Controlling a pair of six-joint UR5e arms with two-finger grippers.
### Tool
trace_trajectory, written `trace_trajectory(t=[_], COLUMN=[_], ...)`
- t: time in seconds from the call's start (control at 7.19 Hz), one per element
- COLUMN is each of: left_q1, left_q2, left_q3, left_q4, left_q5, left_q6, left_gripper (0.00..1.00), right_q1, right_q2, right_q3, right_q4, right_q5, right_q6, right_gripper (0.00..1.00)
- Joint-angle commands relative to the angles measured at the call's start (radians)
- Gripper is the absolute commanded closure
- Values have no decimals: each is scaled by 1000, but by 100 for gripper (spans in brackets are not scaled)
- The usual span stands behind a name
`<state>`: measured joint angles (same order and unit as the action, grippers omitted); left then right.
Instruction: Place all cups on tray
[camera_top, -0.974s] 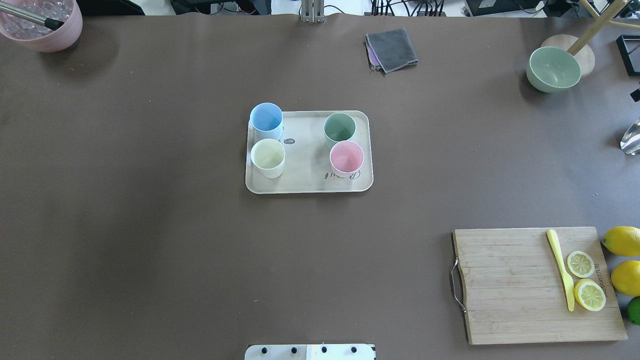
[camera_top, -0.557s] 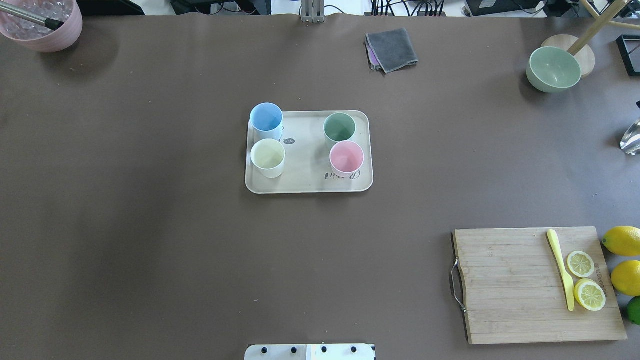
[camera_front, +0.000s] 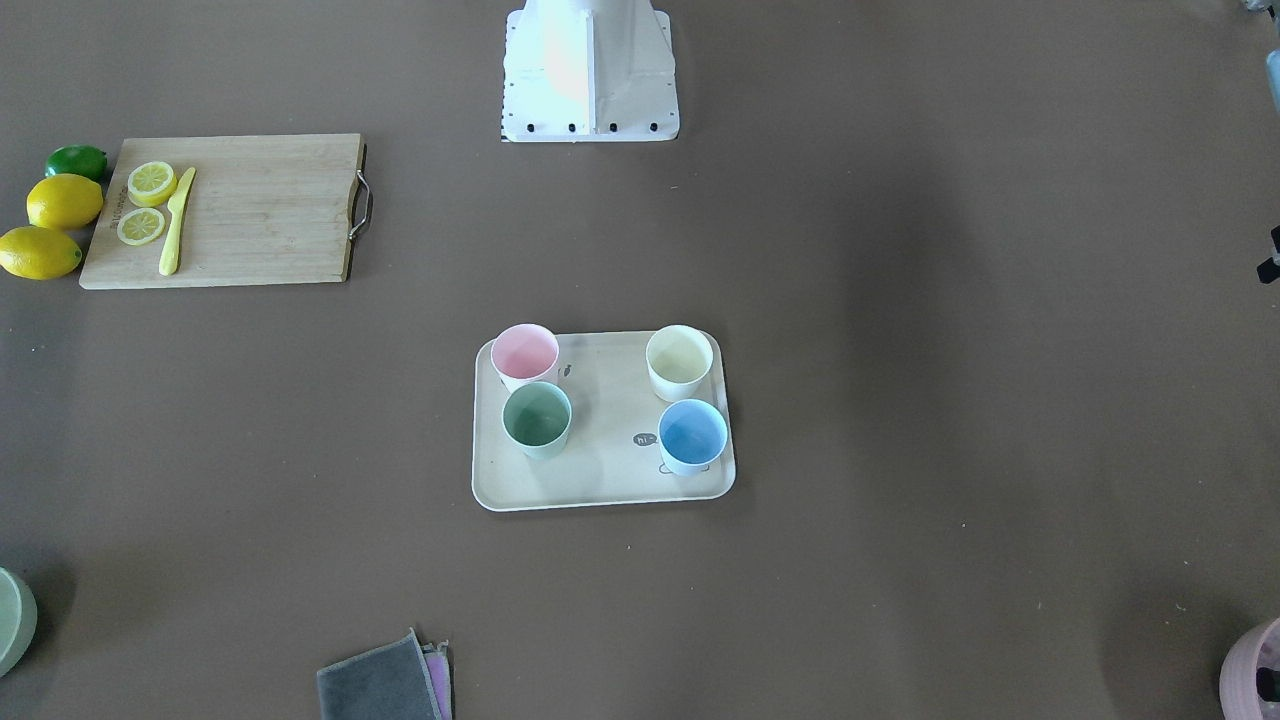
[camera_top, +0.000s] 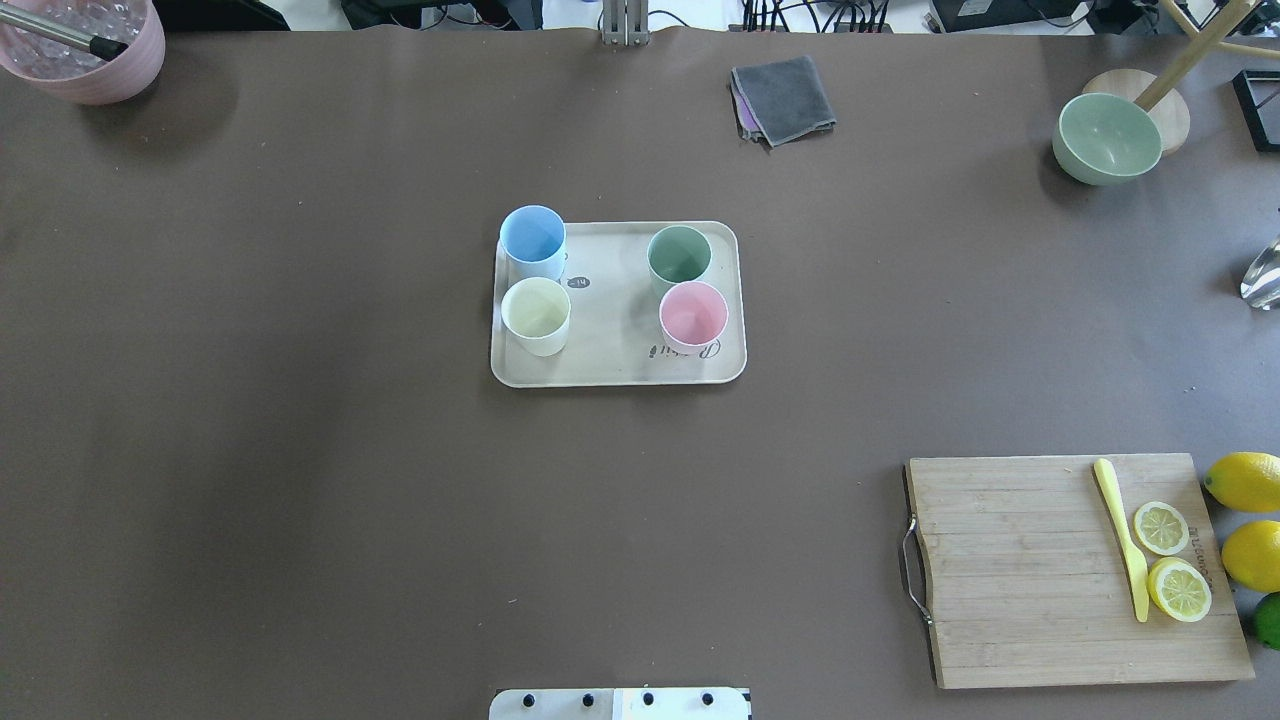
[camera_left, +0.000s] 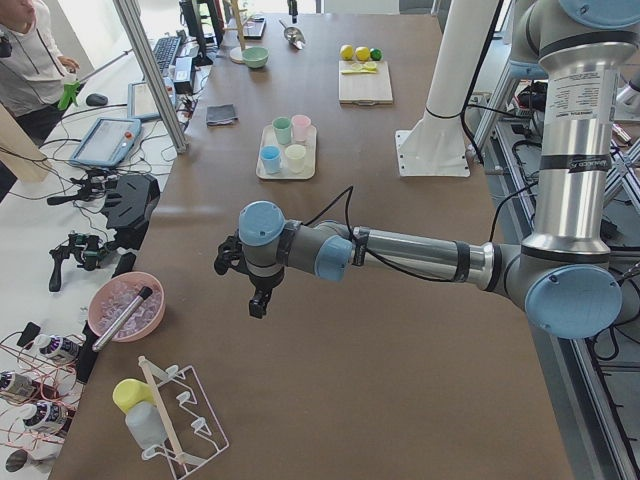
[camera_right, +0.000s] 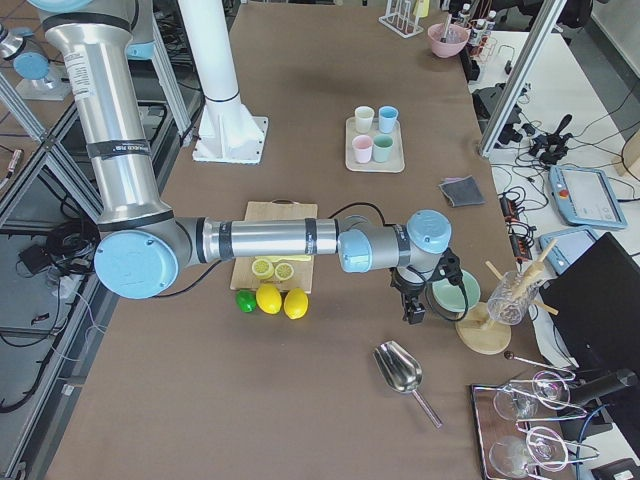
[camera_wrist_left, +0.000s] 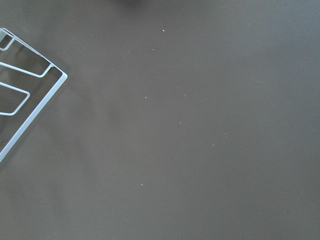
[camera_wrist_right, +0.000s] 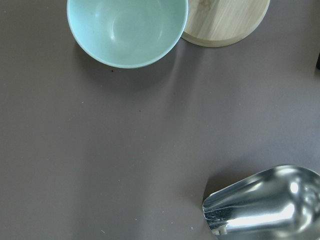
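four cups (camera_top: 693, 312) stand upright on the tray (camera_top: 612, 335); left gripper (camera_left: 257, 302) and right gripper (camera_right: 412, 308) far from it, finger opening unclear

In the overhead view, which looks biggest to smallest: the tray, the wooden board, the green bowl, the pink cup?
1. wooden board
2. tray
3. green bowl
4. pink cup
The board looks clearly bigger than the tray.

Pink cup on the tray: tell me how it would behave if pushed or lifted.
The pink cup looks empty and thin-walled, so probably light and stiff. Upright and tapering toward its base, it may tip if pushed high. The green cup stands close beside it, so a sideways nudge could knock that too.
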<state>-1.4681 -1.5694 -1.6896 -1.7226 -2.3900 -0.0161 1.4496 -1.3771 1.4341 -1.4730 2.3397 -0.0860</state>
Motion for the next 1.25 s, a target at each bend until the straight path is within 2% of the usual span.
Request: trace_trajectory(t=[0.0,1.11], left_q1=[0,2], left_q2=[-11,-12], left_q3=[-1,-5], left_q4=[3,-3], left_q5=[41,44], left_q6=[8,10], left_gripper=[2,2], right_q1=[0,2], right_q2=[0,-19], right_q3=[0,38], right_q4=[2,8], right_q5=[9,10], right_q6=[-1,-11], right_gripper=[0,0])
